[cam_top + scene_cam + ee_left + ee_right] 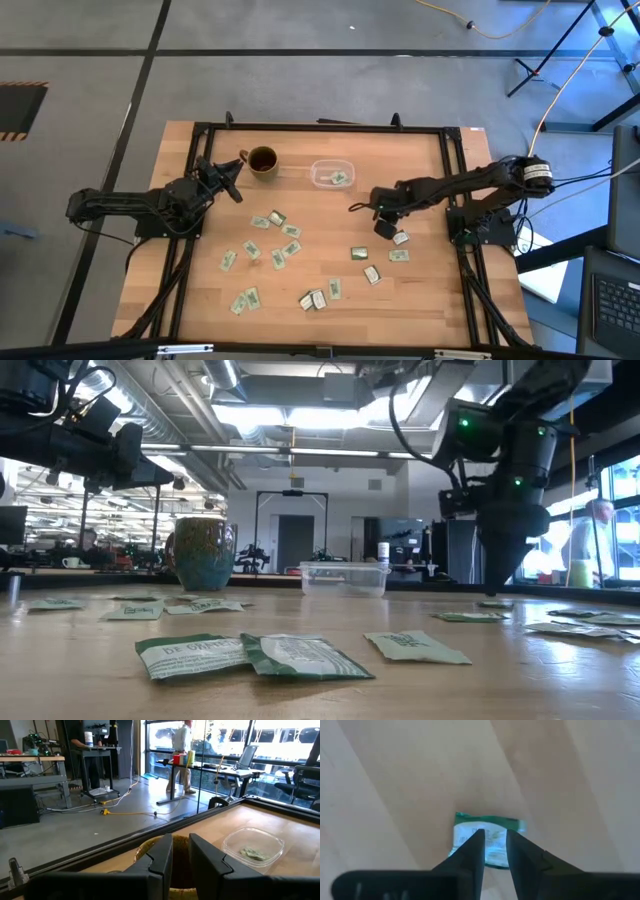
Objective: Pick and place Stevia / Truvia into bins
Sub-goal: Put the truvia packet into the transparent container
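Several pale green and white sachets (283,250) lie flat and scattered on the wooden table (430,300). One sachet (338,179) lies in the clear bin (318,166) at the far middle. My right gripper (387,229) points down over one sachet (490,821), which also shows in the high view (401,238). Its fingers have a narrow gap and stand over the sachet's middle. In the low view the right gripper (498,592) reaches almost to the table. My left gripper (232,183) waits by the brown mug (262,160), open a little and empty. My right gripper comes at the sachet from above, pointing down. The sachet lies flat on the table under its fingertips (476,842). I cannot tell whether the fingertips touch it.
The mug (204,553) stands left of the bin (343,578) at the far side. More sachets lie close to the right gripper (398,255) and along the near middle (315,298). A black frame (455,190) runs around the table. People stand in the room beyond.
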